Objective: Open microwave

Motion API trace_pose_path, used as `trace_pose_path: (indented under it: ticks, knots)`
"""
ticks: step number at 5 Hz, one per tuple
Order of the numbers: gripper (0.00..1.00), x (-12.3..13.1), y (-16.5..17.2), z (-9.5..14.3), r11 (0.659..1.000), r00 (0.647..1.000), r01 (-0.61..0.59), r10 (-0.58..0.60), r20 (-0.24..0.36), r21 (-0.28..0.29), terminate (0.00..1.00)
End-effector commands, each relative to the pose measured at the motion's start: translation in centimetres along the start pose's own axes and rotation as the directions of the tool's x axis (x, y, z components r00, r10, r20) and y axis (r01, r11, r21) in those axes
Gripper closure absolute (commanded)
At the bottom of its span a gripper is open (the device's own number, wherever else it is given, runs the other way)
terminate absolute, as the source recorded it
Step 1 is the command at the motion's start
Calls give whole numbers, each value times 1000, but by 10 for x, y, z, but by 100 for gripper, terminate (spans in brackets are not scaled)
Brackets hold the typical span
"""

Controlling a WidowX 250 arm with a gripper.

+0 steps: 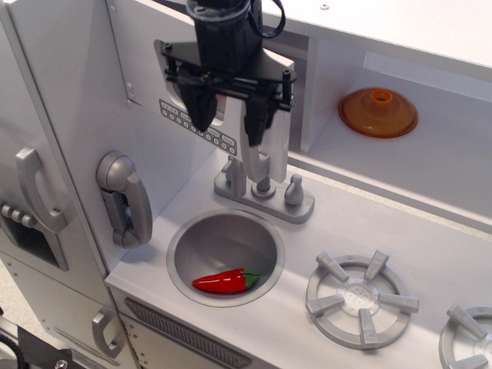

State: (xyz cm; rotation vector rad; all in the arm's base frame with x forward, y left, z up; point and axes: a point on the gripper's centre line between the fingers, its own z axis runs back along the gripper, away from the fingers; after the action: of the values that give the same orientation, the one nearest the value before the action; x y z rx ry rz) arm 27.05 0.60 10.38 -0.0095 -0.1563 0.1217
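observation.image, end effector [228, 115] fingers spread wide, astride microwave [223, 131] door

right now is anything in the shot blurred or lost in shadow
In the observation.image view the lighting is even and soft; the gripper is dark with little detail and hides most of the microwave window; the red pepper in the sink is sharp; no strong glare.

A glossy red plastic chili pepper [224, 281] lies in the round grey sink basin [184, 244]. The grey toy faucet [264, 187] stands at 12 o'clock, the grey spoked burner [362, 299] at 3 o'clock.
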Motion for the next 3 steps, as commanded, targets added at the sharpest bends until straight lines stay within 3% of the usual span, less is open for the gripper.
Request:
trace_pose_path:
  ticks: [1,2,3]
  knots:
    - [0,-15,-28,11,999,999,38,-38,-33,1,0]
    - [0,-10,-60,11,997,996,71,-72,-51,-15,0]
    - [0,11,-90,19,994,993,104,-106,-60,-31,0]
